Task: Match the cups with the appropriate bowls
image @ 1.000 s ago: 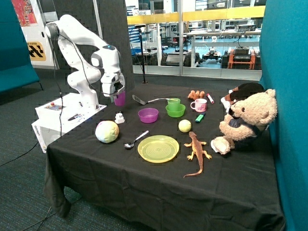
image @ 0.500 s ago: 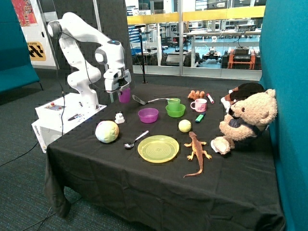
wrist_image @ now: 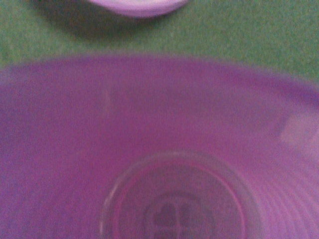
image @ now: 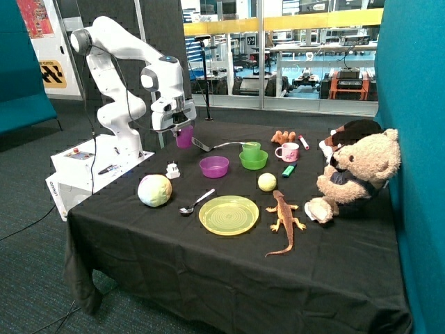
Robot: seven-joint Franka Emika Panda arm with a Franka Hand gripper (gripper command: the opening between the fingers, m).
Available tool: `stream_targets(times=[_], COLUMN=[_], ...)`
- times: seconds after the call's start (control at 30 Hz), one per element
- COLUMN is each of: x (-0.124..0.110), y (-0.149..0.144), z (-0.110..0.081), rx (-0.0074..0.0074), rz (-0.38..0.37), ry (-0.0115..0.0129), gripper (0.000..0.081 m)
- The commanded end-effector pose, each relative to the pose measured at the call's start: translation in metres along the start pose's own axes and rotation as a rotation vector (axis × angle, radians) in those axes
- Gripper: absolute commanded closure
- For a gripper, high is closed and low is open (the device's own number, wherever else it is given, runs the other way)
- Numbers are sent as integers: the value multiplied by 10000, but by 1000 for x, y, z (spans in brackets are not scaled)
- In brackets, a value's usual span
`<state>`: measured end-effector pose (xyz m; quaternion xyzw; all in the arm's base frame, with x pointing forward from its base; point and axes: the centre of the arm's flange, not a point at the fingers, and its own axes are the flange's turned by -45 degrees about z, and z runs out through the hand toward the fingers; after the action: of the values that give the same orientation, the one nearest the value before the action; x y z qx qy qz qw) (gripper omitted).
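Observation:
My gripper [image: 182, 131] is shut on the purple cup [image: 184, 136] and holds it in the air above the table's back part, a short way behind the purple bowl [image: 214, 166]. In the wrist view the purple cup [wrist_image: 159, 164] fills almost the whole picture, seen from above into its inside, and the rim of the purple bowl [wrist_image: 137, 6] shows at the picture's edge. The green cup [image: 251, 147] stands in the green bowl [image: 253, 160], beside the purple bowl.
On the black tablecloth [image: 153, 229] lie a yellow plate [image: 229, 214], a spoon [image: 196, 202], a pastel ball [image: 154, 190], a yellow ball [image: 267, 181], an orange lizard [image: 284, 217], a spatula [image: 212, 145], a pink-and-white mug [image: 287, 152] and a teddy bear [image: 356, 175].
The gripper has carried the purple cup sideways and a little up, from the table's back corner toward the purple bowl.

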<state>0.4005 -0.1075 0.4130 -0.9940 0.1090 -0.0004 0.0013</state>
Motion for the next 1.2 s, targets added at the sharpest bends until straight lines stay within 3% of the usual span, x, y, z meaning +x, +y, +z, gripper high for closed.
stream_targets(times=[0.0,0.43,1.17], x=[21,58,109], y=[-7,-23,-6], z=[-5,-13,11], rx=[-27,-27,-27], rz=[766,438,607], ry=[-4,-5,-4], gripper=[808,808,808])
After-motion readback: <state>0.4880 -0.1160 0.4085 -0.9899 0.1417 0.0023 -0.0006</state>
